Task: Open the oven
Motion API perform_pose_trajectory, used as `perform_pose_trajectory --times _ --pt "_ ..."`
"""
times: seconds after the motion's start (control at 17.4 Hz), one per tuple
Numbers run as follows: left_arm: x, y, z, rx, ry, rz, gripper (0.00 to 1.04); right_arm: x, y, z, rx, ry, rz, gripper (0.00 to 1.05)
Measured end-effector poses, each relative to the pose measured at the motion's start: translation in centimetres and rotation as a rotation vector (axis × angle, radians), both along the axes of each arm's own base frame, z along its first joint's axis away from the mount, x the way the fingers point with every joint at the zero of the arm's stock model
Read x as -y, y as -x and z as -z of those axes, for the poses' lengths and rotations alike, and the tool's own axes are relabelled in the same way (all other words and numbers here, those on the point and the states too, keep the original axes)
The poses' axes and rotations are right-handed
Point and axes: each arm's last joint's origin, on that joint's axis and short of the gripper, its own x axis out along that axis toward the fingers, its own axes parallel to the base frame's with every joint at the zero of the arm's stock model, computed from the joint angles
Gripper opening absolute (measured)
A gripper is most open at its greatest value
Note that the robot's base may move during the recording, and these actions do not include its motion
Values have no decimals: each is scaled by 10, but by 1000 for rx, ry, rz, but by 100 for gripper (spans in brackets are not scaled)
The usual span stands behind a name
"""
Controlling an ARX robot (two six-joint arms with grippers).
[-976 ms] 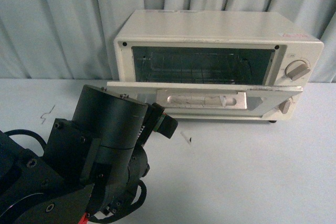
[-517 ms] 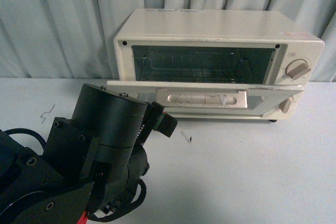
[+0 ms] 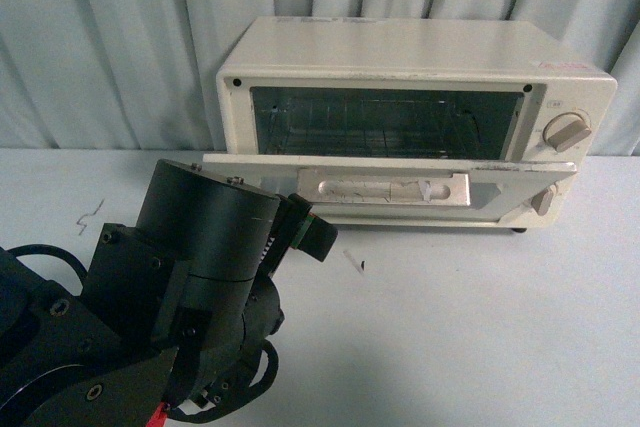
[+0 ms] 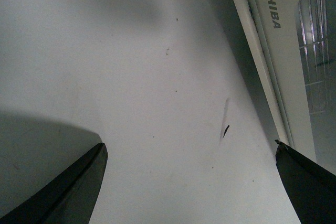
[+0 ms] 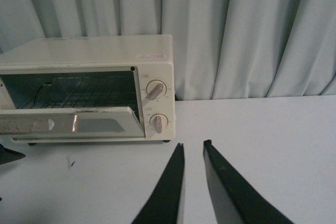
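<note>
Sitting at the far side of the tabletop (image 3: 480, 327) against the curtain (image 3: 110, 37), the oven (image 3: 410, 57) has its door (image 3: 390, 187) dropped open. Left claw (image 4: 189, 182) gapes wide near the door's edge, holding nothing; right claw (image 5: 193, 182), nearly closed, hangs empty to the oven's right.

Cream-white oven (image 3: 400, 57) with smooth, slightly glossy painted metal shell. Glass door window (image 3: 380, 122), shiny metal bar handle (image 3: 385, 188). Matt black plastic left arm housing (image 3: 190, 277). Smooth matt white table (image 3: 480, 327). Pale cloth curtain (image 3: 120, 37).
</note>
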Motion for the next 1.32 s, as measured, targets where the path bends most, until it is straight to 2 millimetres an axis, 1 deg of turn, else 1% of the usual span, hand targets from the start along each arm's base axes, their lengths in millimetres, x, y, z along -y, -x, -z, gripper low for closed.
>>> perform_pose_trajectory --times 0.06,0.17,0.29,0.34,0.46,0.52,0.57,0.63,0.69,0.75,0.86,0.92,1.03,1.09,1.15,1.21,1.26,1.32 --pt "0 0 0 0 0 0 98 0 0 0 0 0 0 25" --pt "0 0 0 0 0 0 98 0 0 0 0 0 0 39" --pt "0 0 0 0 0 0 98 0 0 0 0 0 0 60" --pt "0 0 0 0 0 0 98 0 0 0 0 0 0 64" --pt "0 0 0 0 0 0 98 0 0 0 0 0 0 85" --pt "0 0 0 0 0 0 98 0 0 0 0 0 0 93" --pt "0 0 -1 45 -13 -7 98 0 0 0 0 0 0 99" --pt "-4 8 -1 187 -109 -56 98 0 0 0 0 0 -1 98" --pt "-9 13 -2 238 -166 -72 98 0 0 0 0 0 1 97" --pt "-15 18 -3 260 -223 -85 98 0 0 0 -1 0 -1 98" --pt "-37 29 -15 305 -291 -131 98 0 0 0 0 0 0 98" --pt "-50 36 -17 310 -308 -155 98 0 0 0 0 0 -1 98" --pt "-64 44 -14 299 -329 -175 97 0 0 0 0 0 0 98" --pt "-73 49 -3 328 -392 -98 88 0 0 0 0 0 0 98" --pt "-95 77 25 187 -661 142 72 0 0 0 0 0 1 98" --pt "-112 101 22 137 -836 284 60 0 0 0 -2 0 0 98" --pt "-121 104 6 200 -933 322 49 0 0 0 0 0 -1 98" --pt "-125 103 -9 271 -986 329 40 0 0 0 0 0 -1 98"
